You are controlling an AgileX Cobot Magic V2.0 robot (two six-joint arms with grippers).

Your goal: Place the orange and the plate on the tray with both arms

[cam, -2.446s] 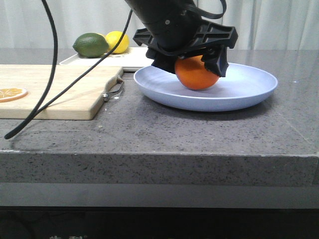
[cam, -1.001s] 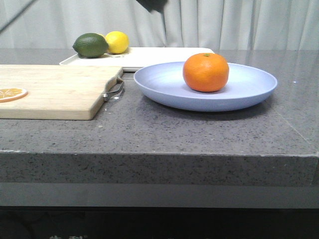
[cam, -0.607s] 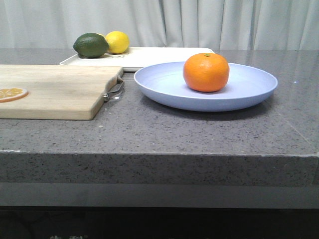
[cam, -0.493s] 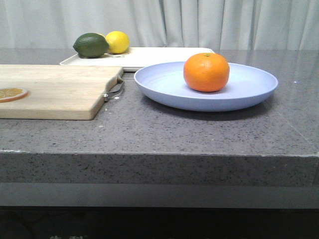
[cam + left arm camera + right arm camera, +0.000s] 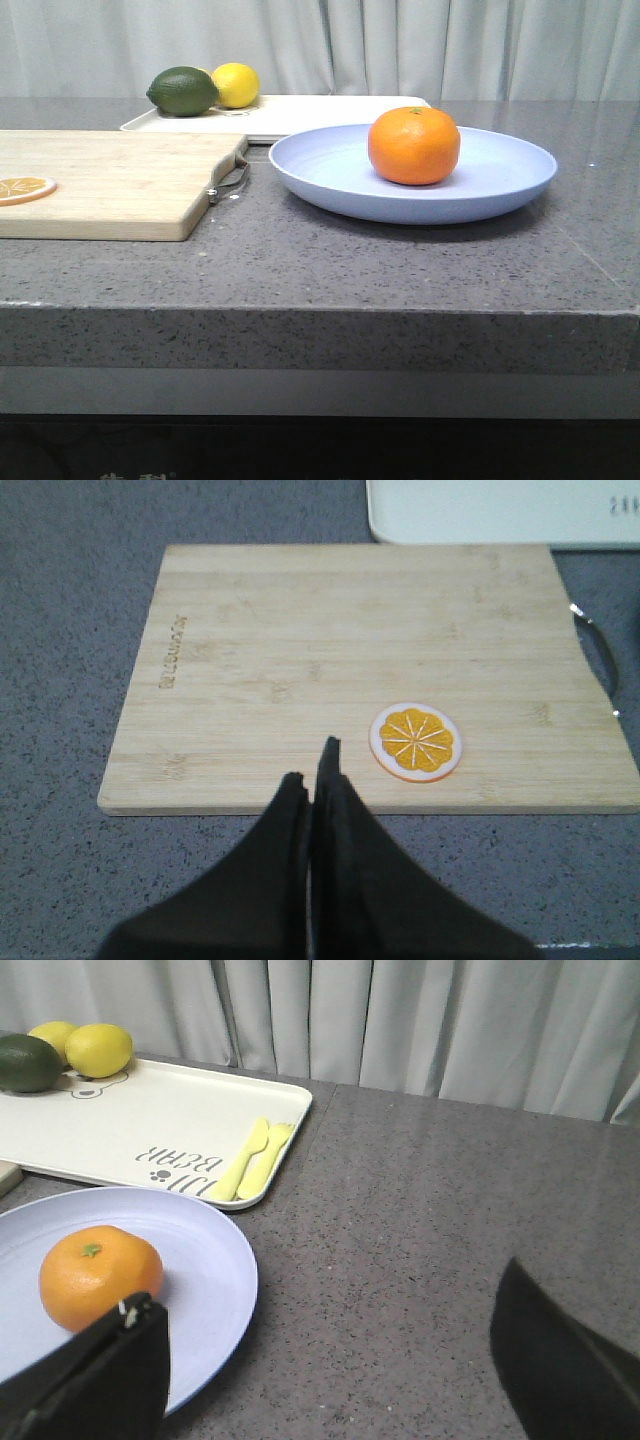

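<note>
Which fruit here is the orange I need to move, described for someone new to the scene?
Find the wide lavender-blue plate on the grey counter, in front of the white tray. The orange sits on it, a whole round bright-orange fruit with a small green stem dimple. Unlike the lemon and lime on the tray or the flat slice on the cutting board, it is alone on the plate.

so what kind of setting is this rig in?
Probably a mock kitchen counter: speckled grey stone worktop, wooden cutting board with an orange slice, fruit on a white tray, curtain behind.
</note>
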